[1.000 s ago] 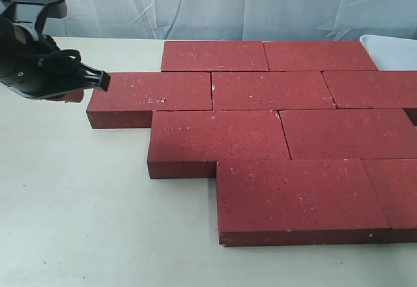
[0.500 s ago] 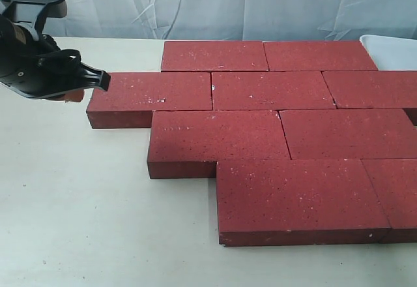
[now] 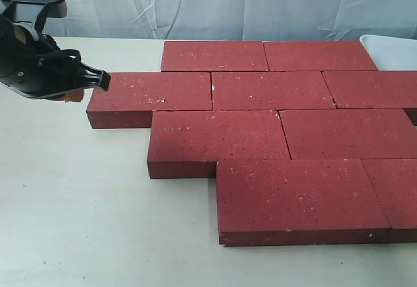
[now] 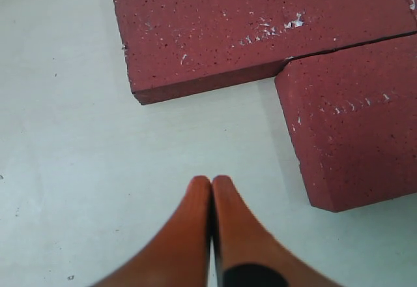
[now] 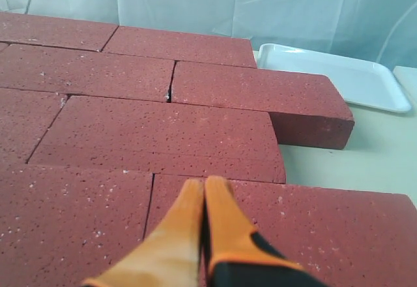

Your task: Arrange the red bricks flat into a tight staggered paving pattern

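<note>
Several dark-red bricks (image 3: 273, 137) lie flat on the pale table (image 3: 78, 209) in four staggered rows with tight joints. The leftmost brick (image 3: 150, 98) of the second row juts out toward my left gripper (image 3: 77, 95), which hangs shut and empty just beside that brick's end. In the left wrist view the same brick's corner (image 4: 215, 32) and the row below (image 4: 355, 124) lie beyond the closed left gripper (image 4: 212, 181). My right gripper (image 5: 205, 182) is shut and empty, hovering over a front-row brick (image 5: 306, 228); it does not show in the exterior view.
A white tray (image 3: 391, 51) sits at the back right beside the bricks, and shows as the tray (image 5: 332, 78) in the right wrist view. A pale blue cloth backdrop (image 3: 228, 3) hangs behind the table.
</note>
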Tool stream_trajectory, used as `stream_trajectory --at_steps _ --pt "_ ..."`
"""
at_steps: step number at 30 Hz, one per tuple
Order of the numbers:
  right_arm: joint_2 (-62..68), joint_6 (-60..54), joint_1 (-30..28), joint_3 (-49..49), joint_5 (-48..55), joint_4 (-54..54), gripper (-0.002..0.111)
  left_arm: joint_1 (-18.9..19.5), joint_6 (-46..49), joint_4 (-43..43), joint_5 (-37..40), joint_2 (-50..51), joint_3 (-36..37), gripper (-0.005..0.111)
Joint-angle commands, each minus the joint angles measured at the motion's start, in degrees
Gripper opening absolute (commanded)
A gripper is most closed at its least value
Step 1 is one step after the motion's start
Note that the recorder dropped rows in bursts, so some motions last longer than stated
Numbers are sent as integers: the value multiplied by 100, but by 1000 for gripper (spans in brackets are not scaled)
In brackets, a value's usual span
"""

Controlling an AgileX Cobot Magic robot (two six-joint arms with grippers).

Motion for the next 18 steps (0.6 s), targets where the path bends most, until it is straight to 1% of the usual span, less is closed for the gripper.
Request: stream_trajectory --at_steps 1,14,18 --pt "-30 0 16 30 -85 -8 0 -46 1 0 -73 -32 7 0" --pt "-30 0 16 30 -85 -19 0 -46 1 94 -103 -90 7 0" --pt "-30 0 16 30 -85 -19 0 -46 1 0 -103 -276 7 0"
